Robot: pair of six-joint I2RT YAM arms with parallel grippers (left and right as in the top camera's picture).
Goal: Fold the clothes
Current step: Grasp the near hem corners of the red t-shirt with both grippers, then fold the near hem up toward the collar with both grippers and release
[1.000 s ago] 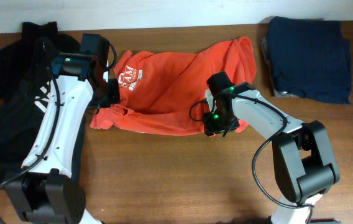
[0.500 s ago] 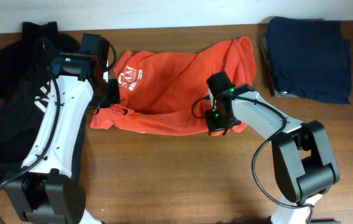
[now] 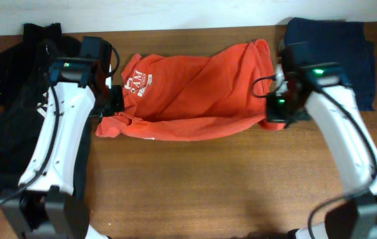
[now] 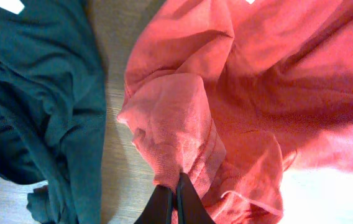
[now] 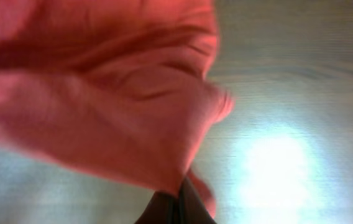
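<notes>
An orange-red T-shirt with white print lies stretched across the middle of the wooden table. At its left end my left gripper is shut on a bunched fold of the orange-red cloth, its jaws pressed together. At the shirt's right lower corner my right gripper is shut on the hem, and the orange-red cloth hangs from its closed jaws above the table. A black shirt with white lettering lies at the left, partly under my left arm. Folded navy tops lie at the back right.
Dark green-black cloth lies beside the left gripper, with a strip of bare wood between it and the orange shirt. The wooden table runs wide in front of the shirt. A pale wall edge bounds the back.
My right gripper closed on the shirt's lower right hem and swung right, pulling the shirt out wider. The left gripper kept its hold and its place.
</notes>
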